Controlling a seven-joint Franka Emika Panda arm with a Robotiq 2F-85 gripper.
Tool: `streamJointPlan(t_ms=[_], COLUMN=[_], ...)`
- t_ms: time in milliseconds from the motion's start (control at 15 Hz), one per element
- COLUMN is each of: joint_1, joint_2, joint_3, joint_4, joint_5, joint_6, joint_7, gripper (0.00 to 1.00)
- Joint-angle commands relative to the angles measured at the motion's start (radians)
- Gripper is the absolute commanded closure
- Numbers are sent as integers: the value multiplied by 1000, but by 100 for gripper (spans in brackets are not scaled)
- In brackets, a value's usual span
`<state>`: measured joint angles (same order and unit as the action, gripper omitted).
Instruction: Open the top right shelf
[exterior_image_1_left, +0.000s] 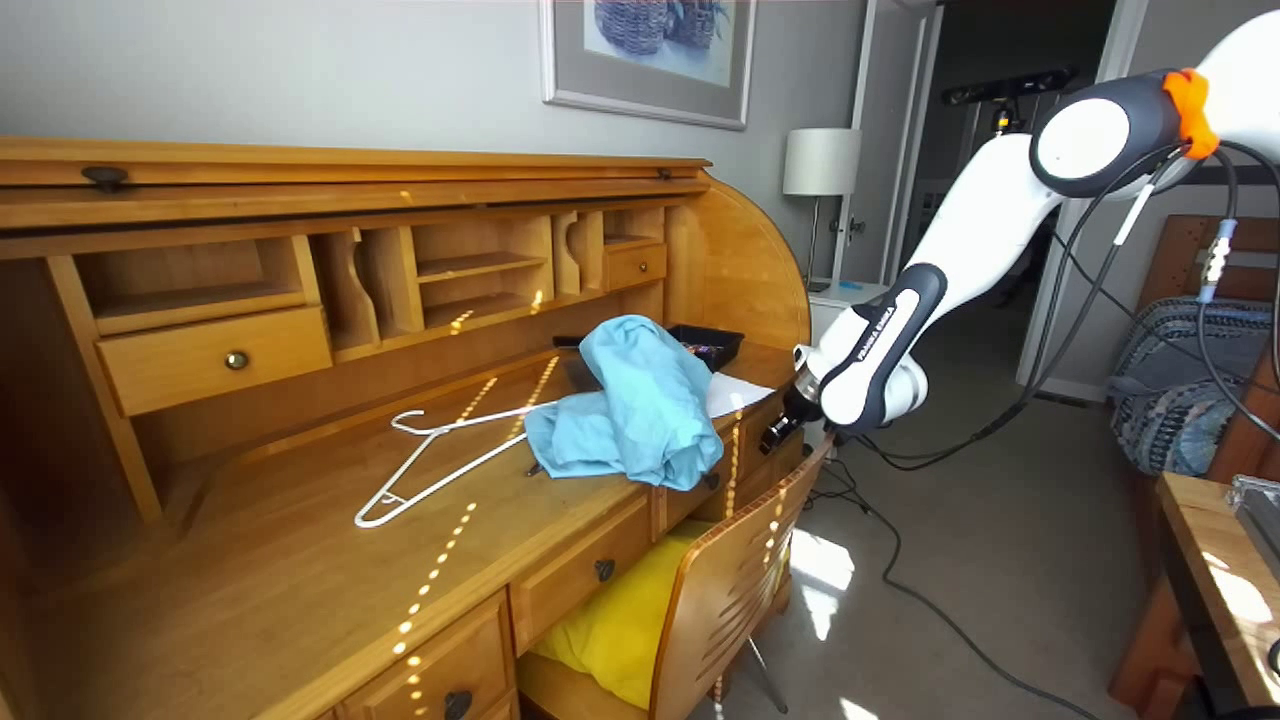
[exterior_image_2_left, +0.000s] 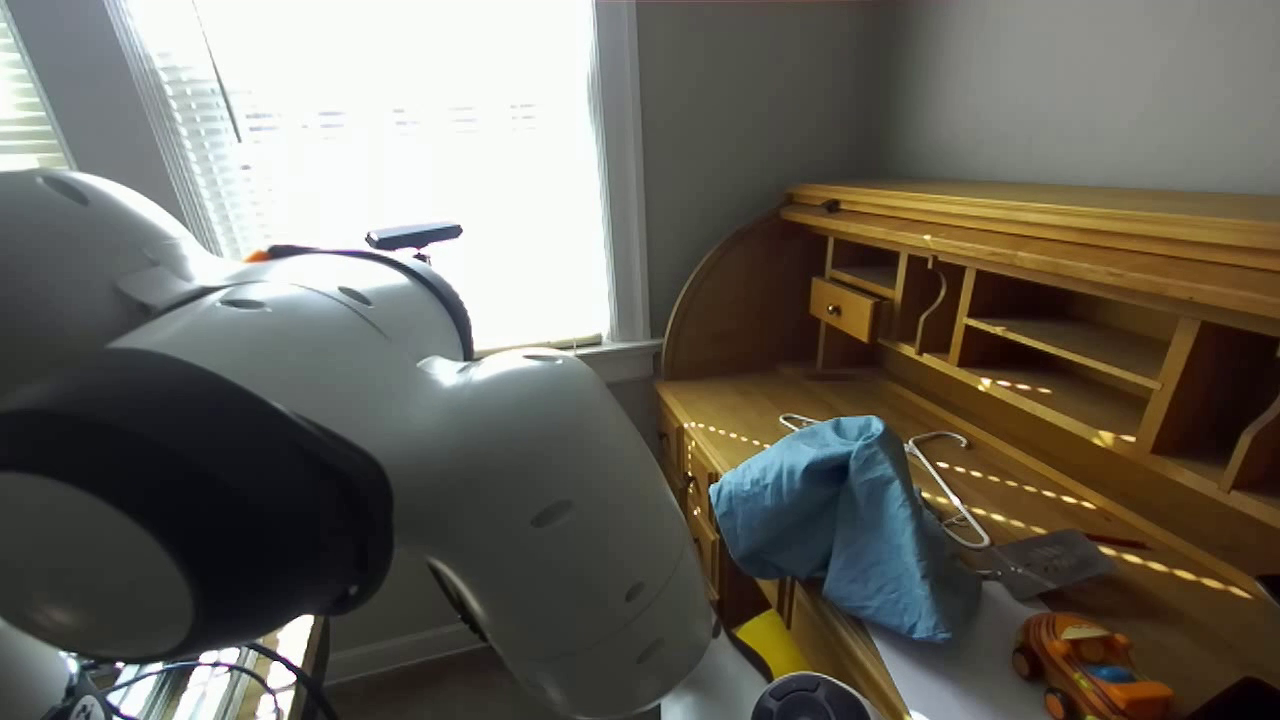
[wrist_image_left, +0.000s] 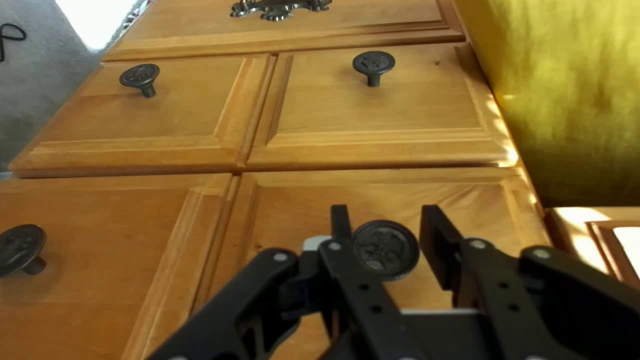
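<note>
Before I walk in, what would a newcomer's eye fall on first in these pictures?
Probably the crumpled light-blue cloth, heaped on the wooden desk and hanging over its front edge. Next, likely the yellow cushion on the chair and, in an exterior view, the orange toy car on the desk. The wrist view draws the eye to a dark round drawer knob, showing between the open jaws of the gripper.
</note>
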<state>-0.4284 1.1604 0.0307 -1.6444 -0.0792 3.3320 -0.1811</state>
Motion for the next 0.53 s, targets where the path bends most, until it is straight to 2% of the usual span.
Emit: streamJointPlan(t_ms=[0,133,200,267,400,467], joint_1=[17,21,24,27,45,49], joint_2=[35,34,34,36,32,28], joint_3=[-19,-23,-26,-29,-51,-55], joint_4=[50,49,50,53,47,36], joint_5=[-7,-6,-4,-3,5,3], joint_6=[13,13,13,14,13,13], joint_7=[35,38,41,42,51,52], gripper=[64,42,47,81,77,84])
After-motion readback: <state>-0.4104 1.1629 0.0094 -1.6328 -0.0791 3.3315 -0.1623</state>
